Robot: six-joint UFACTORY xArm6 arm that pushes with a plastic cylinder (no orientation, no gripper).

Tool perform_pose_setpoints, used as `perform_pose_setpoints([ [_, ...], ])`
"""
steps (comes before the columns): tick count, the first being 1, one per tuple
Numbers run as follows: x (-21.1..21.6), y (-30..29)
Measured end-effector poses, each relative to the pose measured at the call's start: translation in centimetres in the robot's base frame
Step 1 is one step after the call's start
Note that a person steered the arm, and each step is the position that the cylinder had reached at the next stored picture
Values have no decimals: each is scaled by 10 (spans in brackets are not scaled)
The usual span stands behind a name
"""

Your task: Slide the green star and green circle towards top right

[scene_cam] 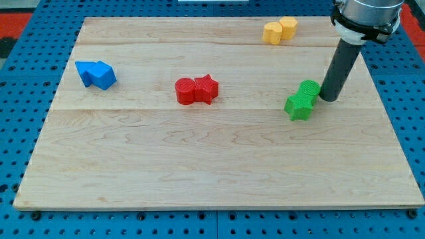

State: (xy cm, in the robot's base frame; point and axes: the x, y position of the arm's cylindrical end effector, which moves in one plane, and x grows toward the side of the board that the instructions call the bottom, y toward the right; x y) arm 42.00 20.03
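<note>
The green star (299, 106) and the green circle (309, 89) sit touching each other at the board's right middle, the circle up and to the right of the star. My tip (329, 98) rests on the board just to the right of the green circle, touching or nearly touching it. The dark rod rises from there toward the view's top right.
A red circle (185, 90) and a red star (206, 88) touch near the board's centre. Two blue blocks (95, 74) sit at the left. Two yellow blocks (279, 30) sit near the top edge, right of centre. The wooden board (199, 166) lies on a blue pegboard.
</note>
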Motion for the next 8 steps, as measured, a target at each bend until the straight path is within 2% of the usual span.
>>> perform_pose_setpoints([
  [1, -10, 0],
  [3, -36, 62],
  [4, -14, 83],
  [5, 59, 21],
  [6, 56, -73],
  [7, 25, -102],
  [8, 14, -84],
])
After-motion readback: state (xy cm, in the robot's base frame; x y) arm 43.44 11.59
